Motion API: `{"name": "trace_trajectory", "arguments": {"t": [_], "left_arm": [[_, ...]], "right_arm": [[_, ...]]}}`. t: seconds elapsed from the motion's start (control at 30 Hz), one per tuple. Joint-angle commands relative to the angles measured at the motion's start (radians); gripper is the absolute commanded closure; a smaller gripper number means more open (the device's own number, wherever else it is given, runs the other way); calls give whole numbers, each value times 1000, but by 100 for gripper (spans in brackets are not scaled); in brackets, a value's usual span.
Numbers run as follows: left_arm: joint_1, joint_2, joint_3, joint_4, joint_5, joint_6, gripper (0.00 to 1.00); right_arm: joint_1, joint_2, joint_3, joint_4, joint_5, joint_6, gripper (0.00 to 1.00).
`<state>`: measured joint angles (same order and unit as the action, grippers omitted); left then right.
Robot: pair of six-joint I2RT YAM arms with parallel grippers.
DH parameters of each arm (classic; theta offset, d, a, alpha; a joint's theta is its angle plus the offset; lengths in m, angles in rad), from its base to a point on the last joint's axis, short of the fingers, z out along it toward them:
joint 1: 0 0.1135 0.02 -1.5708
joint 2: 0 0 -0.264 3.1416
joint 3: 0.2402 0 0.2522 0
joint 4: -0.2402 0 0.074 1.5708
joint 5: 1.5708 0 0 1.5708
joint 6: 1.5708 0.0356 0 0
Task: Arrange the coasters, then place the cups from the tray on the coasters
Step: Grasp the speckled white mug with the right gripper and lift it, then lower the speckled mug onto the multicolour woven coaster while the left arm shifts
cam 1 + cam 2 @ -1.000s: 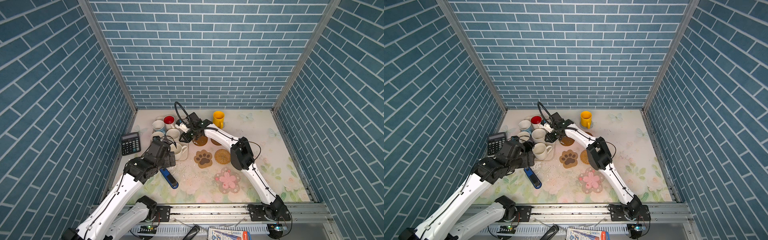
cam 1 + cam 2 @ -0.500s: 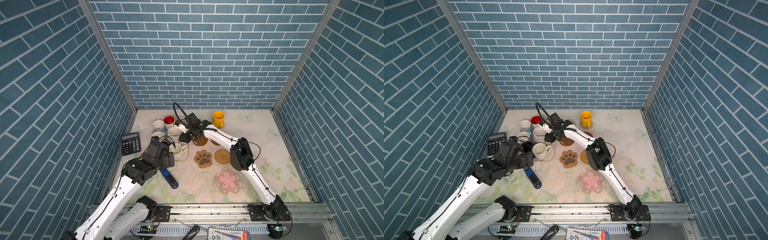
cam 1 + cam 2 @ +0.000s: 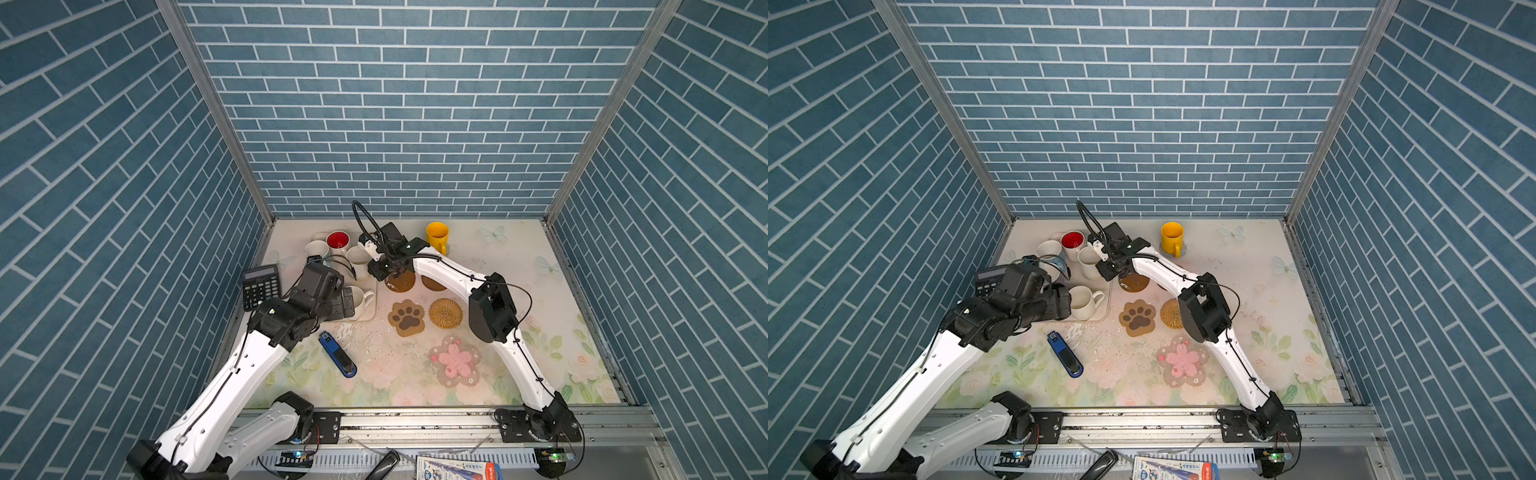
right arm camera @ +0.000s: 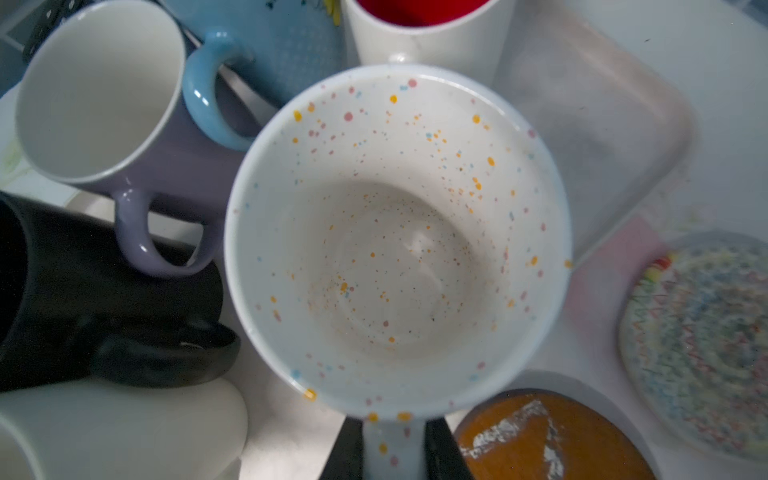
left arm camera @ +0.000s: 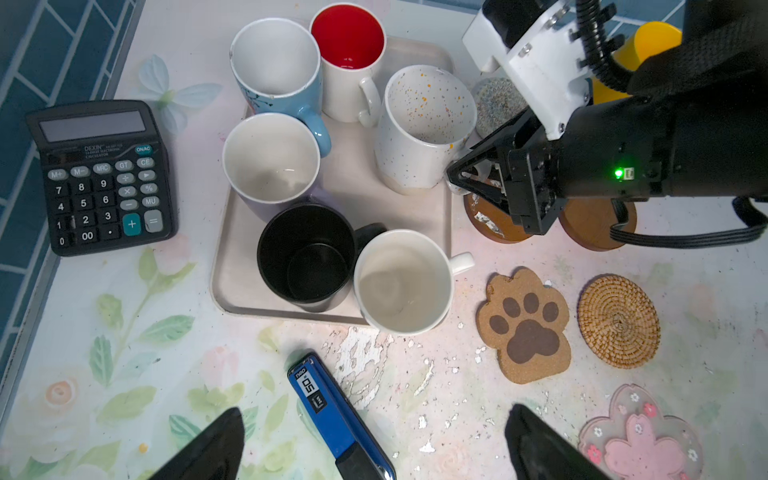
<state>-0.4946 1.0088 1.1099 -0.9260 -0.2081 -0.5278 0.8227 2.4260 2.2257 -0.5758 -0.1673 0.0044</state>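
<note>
The speckled white cup [image 5: 424,129] hangs just above the beige tray [image 5: 357,183], and my right gripper [image 4: 394,451] is shut on its handle. The red-inside [image 5: 349,37], light blue [image 5: 274,58], lavender [image 5: 270,158], black [image 5: 307,253] and cream [image 5: 403,282] cups are in the tray. A yellow cup [image 3: 437,236] stands apart at the back. Beside the tray lie two brown discs [image 5: 494,224], a paw coaster [image 5: 523,324], a rattan round [image 5: 619,320], a pink flower [image 5: 640,440] and a white woven round [image 4: 702,340]. My left gripper [image 5: 376,415] hangs open in front of the tray, holding nothing.
A black calculator [image 5: 99,174] sits left of the tray by the wall. A blue stapler [image 5: 332,411] lies on the floral table under my left gripper. Blue brick walls close in the left, back and right sides.
My right gripper has narrowed onto the speckled cup's handle and shifted slightly up, back and to the right with the cup. The left arm has edged a little; its gripper stays open.
</note>
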Motion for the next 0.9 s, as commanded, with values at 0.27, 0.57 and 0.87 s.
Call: {"name": "trace_trajectory", "arguments": {"t": [0.27,0.57,0.87], "left_arm": [[82,213,185,79,32,40,1],[129,418,277,177,86,38,1],[146,528,303,236,85,35,1]], "right_arm": [[-100,-110,13,120,96,46,100],[-165,-60,87,102,135,44,100],[-191,-37,102,96,125,43,100]]}}
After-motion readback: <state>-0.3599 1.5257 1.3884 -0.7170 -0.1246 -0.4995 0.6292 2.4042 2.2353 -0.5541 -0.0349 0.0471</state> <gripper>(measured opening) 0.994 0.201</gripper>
